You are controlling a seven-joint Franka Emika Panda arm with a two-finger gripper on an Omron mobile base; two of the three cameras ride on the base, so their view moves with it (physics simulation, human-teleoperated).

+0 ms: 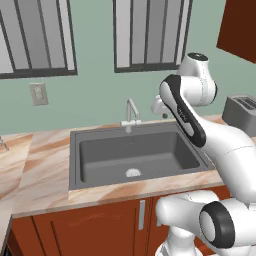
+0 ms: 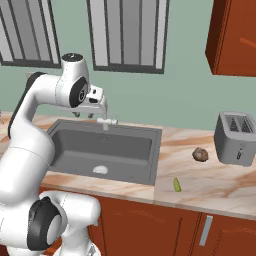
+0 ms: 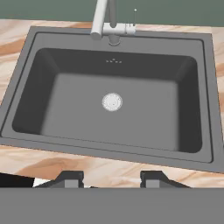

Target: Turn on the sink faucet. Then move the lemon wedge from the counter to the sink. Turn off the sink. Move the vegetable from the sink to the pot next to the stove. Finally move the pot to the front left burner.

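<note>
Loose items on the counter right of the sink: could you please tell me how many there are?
3: the lemon wedge near the counter's front edge, a brown lump farther back, and a grey toaster at the far right. Others may lie outside the frame.

no readable text, labels, brands, numbers or signs anywhere

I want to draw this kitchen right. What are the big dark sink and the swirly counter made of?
The large dark grey rectangular sink looks like matte stone composite or coated metal: dull, no glints. The beige-and-orange marbled counter looks like polished stone, judging by its veining. Being rendered, neither is certain.
</note>
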